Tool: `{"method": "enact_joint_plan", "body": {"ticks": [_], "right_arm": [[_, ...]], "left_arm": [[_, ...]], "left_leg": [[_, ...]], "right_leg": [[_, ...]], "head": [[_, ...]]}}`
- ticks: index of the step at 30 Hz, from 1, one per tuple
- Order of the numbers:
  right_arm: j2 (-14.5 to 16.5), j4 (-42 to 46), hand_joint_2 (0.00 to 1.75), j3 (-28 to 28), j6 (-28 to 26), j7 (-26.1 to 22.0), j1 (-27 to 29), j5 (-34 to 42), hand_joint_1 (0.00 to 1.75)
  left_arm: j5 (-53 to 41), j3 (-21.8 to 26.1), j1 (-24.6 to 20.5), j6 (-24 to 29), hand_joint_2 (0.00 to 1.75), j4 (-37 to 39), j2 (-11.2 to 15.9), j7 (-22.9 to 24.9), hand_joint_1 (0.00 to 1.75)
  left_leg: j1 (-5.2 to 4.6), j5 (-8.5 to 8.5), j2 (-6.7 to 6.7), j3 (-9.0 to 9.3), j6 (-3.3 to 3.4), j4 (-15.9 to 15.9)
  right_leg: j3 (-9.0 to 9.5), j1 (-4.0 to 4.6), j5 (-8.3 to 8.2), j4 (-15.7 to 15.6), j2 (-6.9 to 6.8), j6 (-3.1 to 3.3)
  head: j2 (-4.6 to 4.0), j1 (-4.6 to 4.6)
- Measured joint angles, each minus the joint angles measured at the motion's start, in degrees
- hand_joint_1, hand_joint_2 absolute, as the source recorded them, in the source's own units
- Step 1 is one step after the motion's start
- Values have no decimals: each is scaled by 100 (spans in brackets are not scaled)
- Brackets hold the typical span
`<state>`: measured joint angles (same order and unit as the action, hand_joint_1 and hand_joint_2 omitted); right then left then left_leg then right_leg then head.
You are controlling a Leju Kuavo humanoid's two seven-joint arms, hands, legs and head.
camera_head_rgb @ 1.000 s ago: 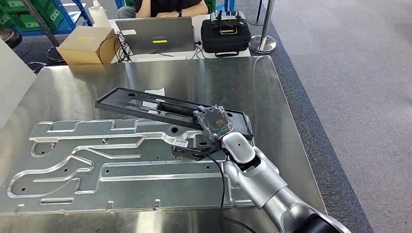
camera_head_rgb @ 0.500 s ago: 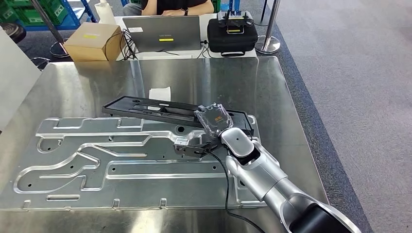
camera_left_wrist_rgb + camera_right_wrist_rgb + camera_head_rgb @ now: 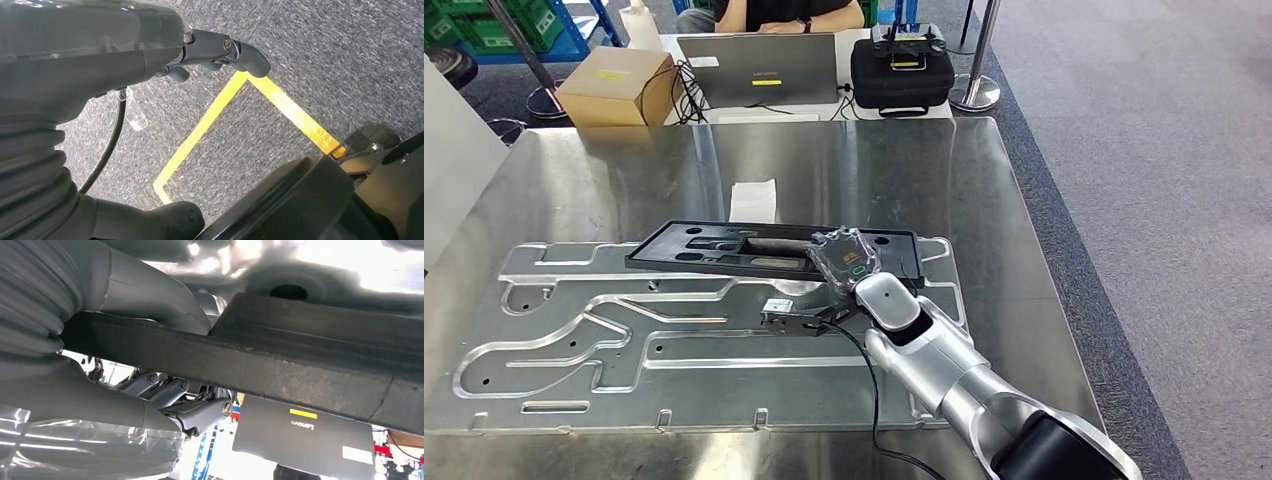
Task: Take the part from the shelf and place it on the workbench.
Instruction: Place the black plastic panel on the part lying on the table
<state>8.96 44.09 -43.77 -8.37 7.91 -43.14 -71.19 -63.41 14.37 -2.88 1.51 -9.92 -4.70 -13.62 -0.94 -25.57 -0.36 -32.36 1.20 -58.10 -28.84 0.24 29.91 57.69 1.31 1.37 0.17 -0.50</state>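
The part is a long flat black plastic frame (image 3: 714, 250). It lies almost level just above the far edge of the big aluminium plate (image 3: 624, 345) on the steel workbench (image 3: 874, 170). My right hand (image 3: 844, 262) grips its right end. In the right wrist view the thumb (image 3: 150, 295) lies on one side of the black frame (image 3: 310, 360) and the fingers (image 3: 165, 390) curl under the other. My left hand (image 3: 100, 50) hangs over grey carpet with its fingers apart and nothing in it.
A white paper slip (image 3: 752, 200) lies on the bench beyond the frame. Behind the bench are a laptop (image 3: 759, 68), a cardboard box (image 3: 609, 85), a black case (image 3: 902, 75), a seated person (image 3: 794, 12) and a stanchion base (image 3: 977, 95). Carpet lies to the right.
The camera shifted a second ago. Since then my right hand has swung the frame toward me and to the left, levelling it, and the paper slip is uncovered.
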Motion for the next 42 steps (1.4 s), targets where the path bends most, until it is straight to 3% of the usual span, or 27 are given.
{"method": "enact_joint_plan", "body": {"ticks": [8, 19, 23, 42], "right_arm": [[223, -494, 175, -1, -156, -49, -168, 21, 175], [238, -699, 175, -1, -261, -61, -203, 24, 175], [237, -727, 0, -1, -259, -53, -199, 23, 0], [116, -768, 0, 145, -325, -77, -106, 8, 0]], "left_arm": [[-32, 4, -18, -34, 175, 1, 0, -148, 0], [-68, 9, -26, 15, 175, 1, 0, -309, 0], [-70, 11, -26, 21, 175, 0, 0, -333, 0], [-86, 20, -25, -27, 175, 1, 0, -487, 0]], "left_leg": [[0, 2, 0, 10, 2, 0], [-1, 4, 0, 23, 5, 0], [-2, 4, 0, 26, 6, -1], [-4, 6, -2, 4, 10, -3]], "right_leg": [[9, 0, -1, 0, 0, -2], [24, -2, -3, -1, -1, -4], [27, -3, -3, -1, -2, -4], [11, -6, -4, -6, -11, -7]], "head": [[0, 0], [0, 0], [0, 1], [0, 0]]}}
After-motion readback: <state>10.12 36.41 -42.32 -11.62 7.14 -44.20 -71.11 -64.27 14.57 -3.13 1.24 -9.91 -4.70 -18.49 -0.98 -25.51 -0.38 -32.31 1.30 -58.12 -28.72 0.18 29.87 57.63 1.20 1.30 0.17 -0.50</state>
